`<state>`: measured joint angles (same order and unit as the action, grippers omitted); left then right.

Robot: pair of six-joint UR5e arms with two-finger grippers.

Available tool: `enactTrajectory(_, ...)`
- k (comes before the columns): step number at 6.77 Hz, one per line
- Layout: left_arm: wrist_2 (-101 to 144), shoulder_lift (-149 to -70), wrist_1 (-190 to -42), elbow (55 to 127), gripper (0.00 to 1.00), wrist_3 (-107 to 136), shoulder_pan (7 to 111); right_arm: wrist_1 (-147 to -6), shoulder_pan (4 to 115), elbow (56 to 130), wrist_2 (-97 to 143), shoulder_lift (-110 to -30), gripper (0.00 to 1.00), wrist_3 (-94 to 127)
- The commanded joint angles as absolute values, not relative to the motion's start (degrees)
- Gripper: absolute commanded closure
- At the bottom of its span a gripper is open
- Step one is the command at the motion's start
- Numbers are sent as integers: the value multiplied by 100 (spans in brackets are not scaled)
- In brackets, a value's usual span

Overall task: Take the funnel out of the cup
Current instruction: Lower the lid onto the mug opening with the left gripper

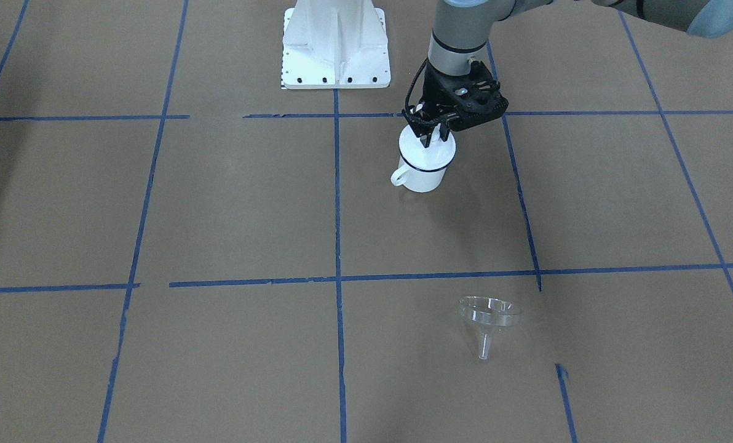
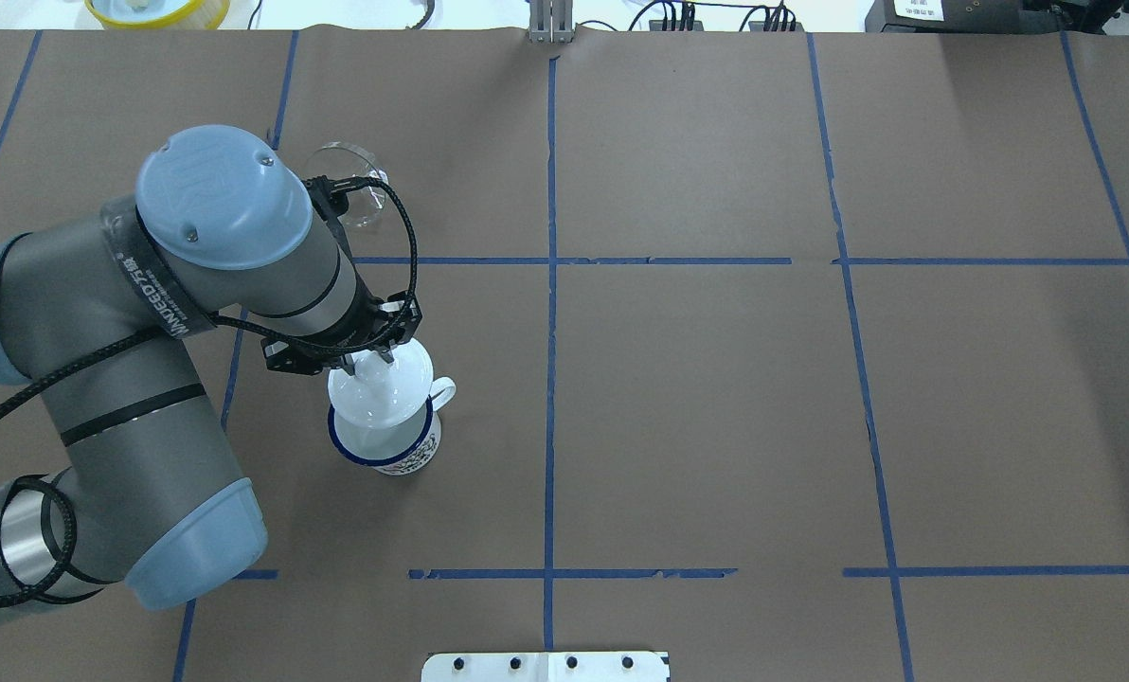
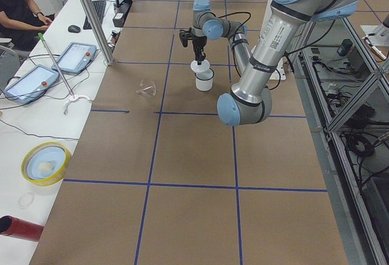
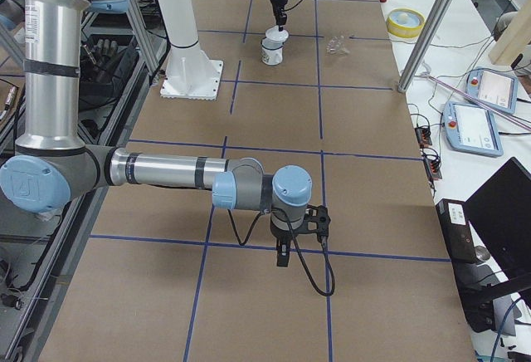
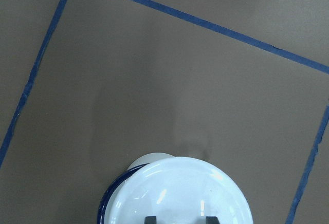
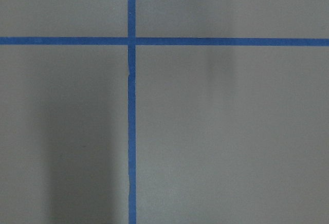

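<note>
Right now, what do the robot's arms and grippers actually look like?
The left arm and right arm are round grey metal tubes with pale blue caps at the joints. A dark band on the left one bears white lettering. Each ends in a small black two-finger gripper, the left gripper and the right gripper, trailed by a black cable.

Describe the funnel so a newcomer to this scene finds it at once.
From the white cup under the left gripper, look toward the operators' side, past the blue tape line. The funnel lies there alone: clear, wide-mouthed, short-stemmed, unlike the opaque white lid.
</note>
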<state>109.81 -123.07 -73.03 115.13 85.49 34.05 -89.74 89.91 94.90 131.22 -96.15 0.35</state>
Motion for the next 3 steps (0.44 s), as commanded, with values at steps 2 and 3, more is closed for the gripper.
enactTrajectory(2, 10978, -12252, -7321, 11461, 100, 8543, 3393, -8974, 8991, 9492, 13122, -9615, 0, 35)
enactTrajectory(3, 10986, -12243, -7321, 11461, 100, 8543, 3393, -8974, 8991, 9492, 13122, -9615, 0, 35)
